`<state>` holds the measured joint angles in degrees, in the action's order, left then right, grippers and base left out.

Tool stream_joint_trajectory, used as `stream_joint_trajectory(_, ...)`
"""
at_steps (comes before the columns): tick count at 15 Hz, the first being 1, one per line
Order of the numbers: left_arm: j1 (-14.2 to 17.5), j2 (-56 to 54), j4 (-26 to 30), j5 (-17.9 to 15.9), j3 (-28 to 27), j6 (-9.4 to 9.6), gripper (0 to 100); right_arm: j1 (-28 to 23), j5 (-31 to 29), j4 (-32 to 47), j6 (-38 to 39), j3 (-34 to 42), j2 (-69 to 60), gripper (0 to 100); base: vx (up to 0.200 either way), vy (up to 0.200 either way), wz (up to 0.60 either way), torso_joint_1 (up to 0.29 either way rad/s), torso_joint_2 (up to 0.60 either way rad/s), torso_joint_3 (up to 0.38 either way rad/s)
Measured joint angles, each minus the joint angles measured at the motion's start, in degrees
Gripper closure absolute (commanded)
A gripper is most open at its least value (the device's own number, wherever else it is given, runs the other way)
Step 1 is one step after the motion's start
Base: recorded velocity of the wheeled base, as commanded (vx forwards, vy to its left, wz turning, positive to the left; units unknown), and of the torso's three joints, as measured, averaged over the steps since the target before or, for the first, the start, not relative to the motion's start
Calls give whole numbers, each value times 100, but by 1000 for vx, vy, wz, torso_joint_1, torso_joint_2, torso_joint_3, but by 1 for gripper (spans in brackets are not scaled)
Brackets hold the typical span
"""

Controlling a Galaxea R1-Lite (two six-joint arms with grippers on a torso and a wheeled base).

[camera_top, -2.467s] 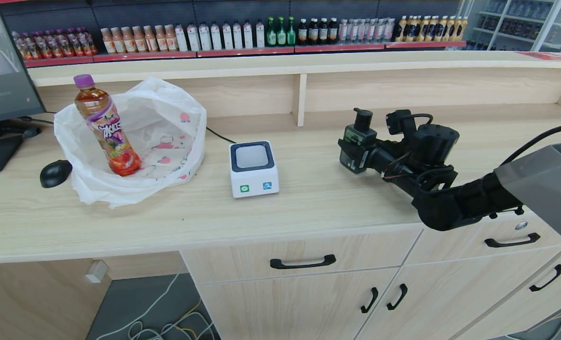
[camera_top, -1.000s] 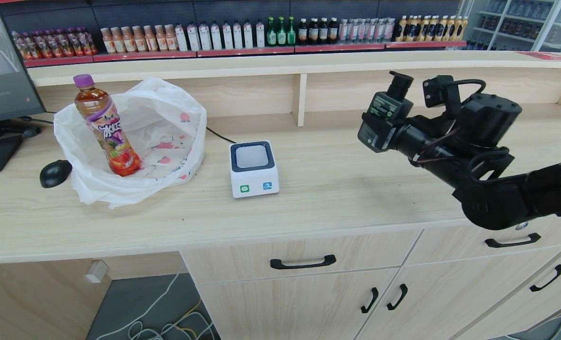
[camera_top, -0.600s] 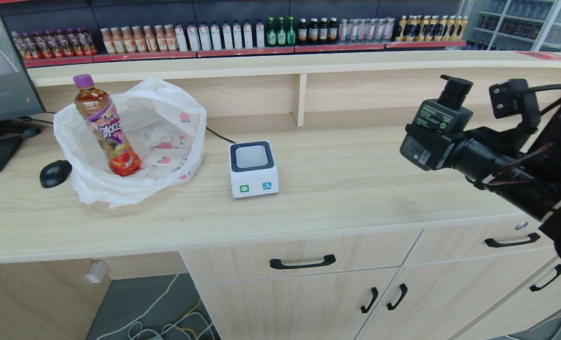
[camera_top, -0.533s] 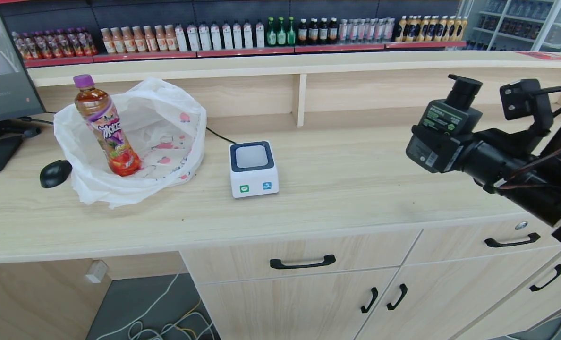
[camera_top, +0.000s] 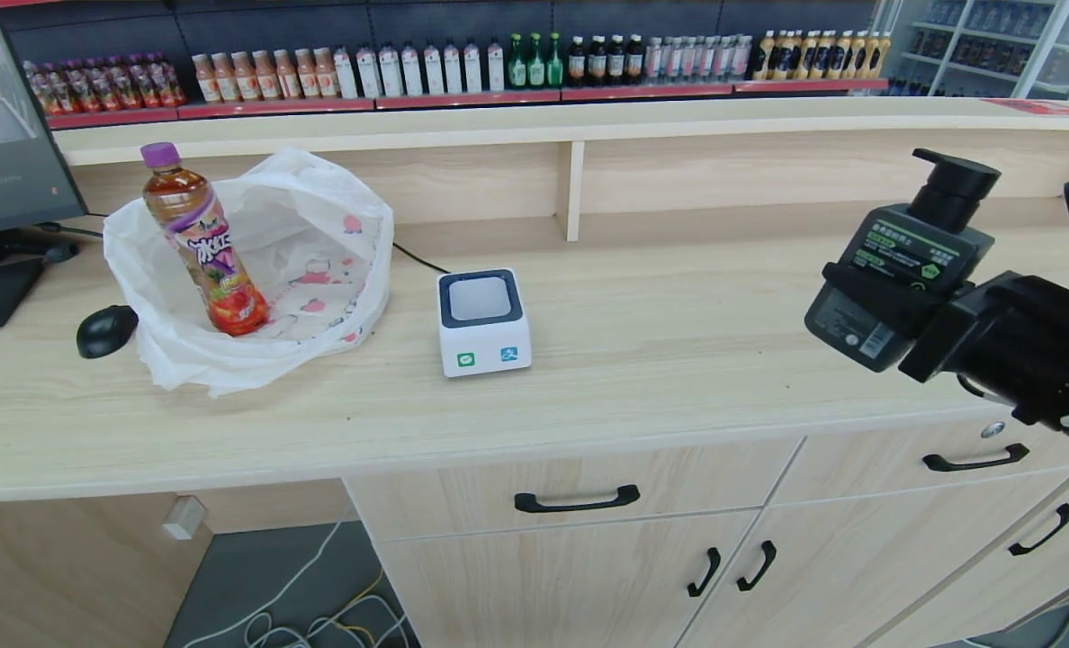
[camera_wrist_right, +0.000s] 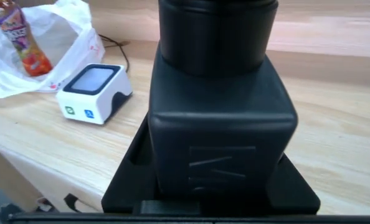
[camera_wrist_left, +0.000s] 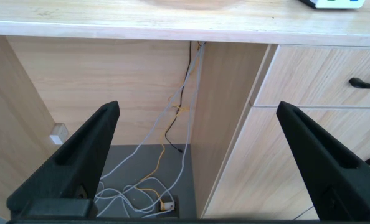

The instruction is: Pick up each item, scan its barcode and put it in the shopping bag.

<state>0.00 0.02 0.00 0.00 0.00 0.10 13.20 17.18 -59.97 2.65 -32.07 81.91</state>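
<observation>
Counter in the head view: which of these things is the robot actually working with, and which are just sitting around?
Part of the job:
black bottle, shut in the right gripper
scanner
bag
tea bottle, standing in the bag

Just lying about:
mouse
monitor
shelf bottles

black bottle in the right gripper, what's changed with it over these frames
The right gripper, shut on the black bottle, has carried it up and to the robot's right, farther from the scanner. The tea bottle in the shopping bag, the scanner and the mouse have stayed put.
</observation>
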Motion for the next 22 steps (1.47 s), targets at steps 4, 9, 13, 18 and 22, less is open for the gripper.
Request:
stream_joint_trajectory(4, 0, 0, 0, 0, 0, -2, 0, 201, 775, -255, 967, -61, 67, 100, 0, 0, 0, 0, 0, 0)
stream_joint_trajectory(9, -2, 0, 0, 0, 0, 0, 0, 1209, 907, -2782, 2497, 13, 718, 100, 0, 0, 0, 0, 0, 0)
stream_joint_trajectory(13, 0, 0, 0, 0, 0, 0, 0, 1612, 929, -2998, 3490, 41, 1151, 100, 0, 0, 0, 0, 0, 0)
stream_joint_trajectory(18, 0, 0, 0, 0, 0, 0, 0, 2022, 970, -3005, 4932, -56, 1103, 100, 0, 0, 0, 0, 0, 0)
stream_joint_trajectory(22, 0, 0, 0, 0, 0, 0, 0, 2160, 962, -2994, 5125, 112, 1051, 100, 0, 0, 0, 0, 0, 0)
